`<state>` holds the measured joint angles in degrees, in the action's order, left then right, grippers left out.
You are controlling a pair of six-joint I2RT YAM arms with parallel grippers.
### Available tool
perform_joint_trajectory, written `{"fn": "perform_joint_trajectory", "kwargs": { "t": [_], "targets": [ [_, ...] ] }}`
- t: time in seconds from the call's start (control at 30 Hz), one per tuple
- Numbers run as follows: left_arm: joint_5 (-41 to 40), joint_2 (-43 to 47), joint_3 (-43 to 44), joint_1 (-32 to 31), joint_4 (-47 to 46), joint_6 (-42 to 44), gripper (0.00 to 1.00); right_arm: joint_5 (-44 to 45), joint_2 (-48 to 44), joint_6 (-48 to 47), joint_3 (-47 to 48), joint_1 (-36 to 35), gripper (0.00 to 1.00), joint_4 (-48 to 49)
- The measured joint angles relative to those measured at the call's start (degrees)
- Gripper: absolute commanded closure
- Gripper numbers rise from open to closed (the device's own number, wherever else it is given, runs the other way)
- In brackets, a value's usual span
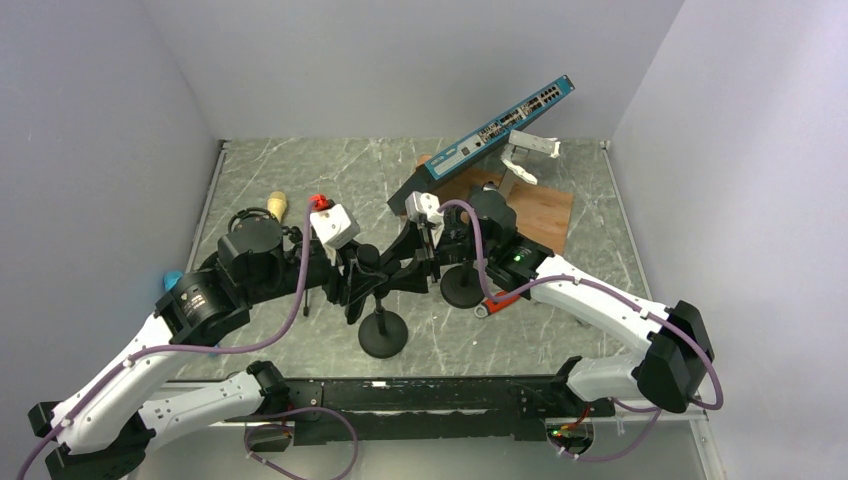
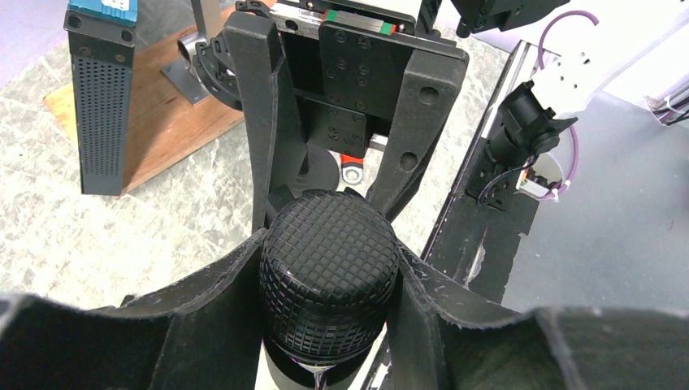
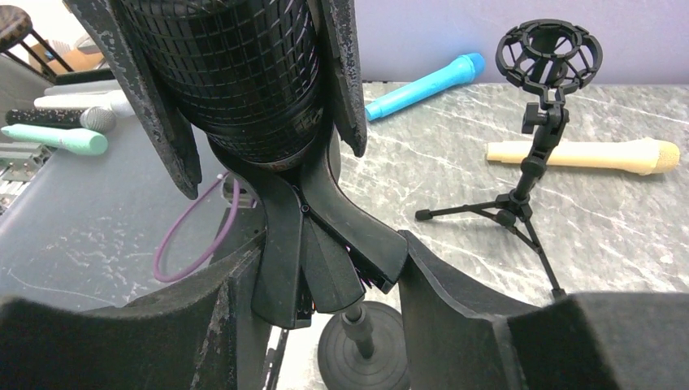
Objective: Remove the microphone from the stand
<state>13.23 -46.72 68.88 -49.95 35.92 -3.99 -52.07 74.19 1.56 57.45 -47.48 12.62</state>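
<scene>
My left gripper (image 2: 331,244) is clamped on the microphone (image 2: 329,272). Its 2 fingers (image 2: 203,309) press the sides of the black grille head, which fills the gap between them and points up toward my wrist camera. The silver collar of the microphone shows just below the head, deeper between my fingers.

My right gripper (image 3: 325,253) sits lower, with 1 finger on each side of the black clip (image 3: 321,236) that carries the microphone. The clip lies right between my fingertips, and both pads (image 3: 443,313) stand very close to it. I cannot tell whether they press on it or only flank it. Under my right fingers, the stand (image 1: 383,335) drops from the clip as a thin pole to a round black base on the table (image 1: 300,170).

The microphone is seated in the clip, its body running up and away from my right fingers into the grip of my left.

Beyond my right fingertips, off to the right, stands a tripod stand (image 3: 532,175) with a ring mount. A cream microphone (image 3: 585,154) lies behind it, and a blue microphone (image 3: 422,85) lies further back.
</scene>
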Motion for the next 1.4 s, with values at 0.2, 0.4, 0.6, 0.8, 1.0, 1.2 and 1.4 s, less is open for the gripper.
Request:
{"fn": "perform_joint_trajectory", "kwargs": {
  "t": [0.2, 0.4, 0.6, 0.8, 1.0, 1.2, 1.4],
  "targets": [
    [-0.11, -0.37, 0.39, 0.00, 0.24, -0.11, 1.00, 0.37, 0.00, -0.72, 0.00, 0.00, 0.94, -0.22],
    [-0.17, -0.90, 0.94, 0.00, 0.48, -0.17, 1.00, -0.11, 0.09, -0.74, 0.00, 0.09, 0.33, -0.07],
    [-0.55, -0.87, 0.94, 0.00, 0.39, -0.37, 1.00, -1.42, 0.15, -1.33, 0.00, -0.02, 0.29, -0.09],
    [-0.61, -0.70, 0.94, 0.00, 0.39, -0.48, 1.00, -1.99, 0.22, -1.55, 0.00, -0.02, 0.56, -0.09],
    [-0.59, 0.04, 0.94, -0.09, -1.11, -1.22, 1.00, -1.88, 1.57, -2.45, 0.13, 0.31, 1.00, -0.39],
    [-0.61, 0.33, 1.49, -0.07, -2.12, -1.29, 1.00, -1.79, 1.57, -2.43, 0.13, 0.09, 1.00, 0.09],
    [-0.46, -1.62, 6.67, -0.07, -0.72, -1.16, 1.00, -0.79, 1.57, -2.49, 0.13, -0.13, 1.00, 0.11]
  ]
}}
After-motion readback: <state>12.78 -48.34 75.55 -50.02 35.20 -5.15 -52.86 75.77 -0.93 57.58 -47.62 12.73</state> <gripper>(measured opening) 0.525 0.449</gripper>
